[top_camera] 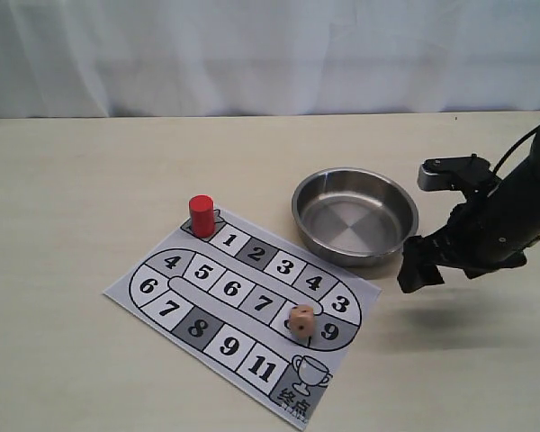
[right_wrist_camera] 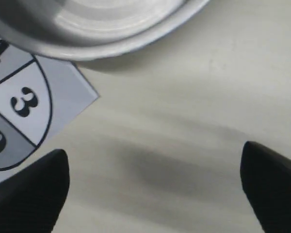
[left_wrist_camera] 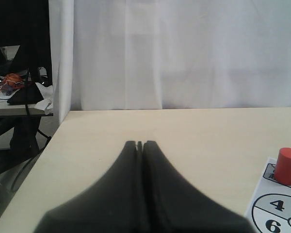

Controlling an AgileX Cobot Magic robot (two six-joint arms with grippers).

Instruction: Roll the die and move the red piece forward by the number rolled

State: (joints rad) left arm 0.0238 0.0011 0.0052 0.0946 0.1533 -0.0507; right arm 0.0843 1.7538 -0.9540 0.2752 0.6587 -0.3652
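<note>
The die [top_camera: 301,321] is still rolling on the game board [top_camera: 126,292], a short reach from our right gripper [right_wrist_camera: 153,150], which hangs wide open and empty just beside the steel bowl [top_camera: 297,211]. We cannot read the pips. The red piece [top_camera: 202,216] stands on the start square, well apart from that gripper and nearer our left gripper [left_wrist_camera: 139,144], which is closed on nothing. We should read the die first, then grip the piece squarely and lift it clear. The board and bare table surround the piece, and only the bowl rim crowds the right gripper.
</note>
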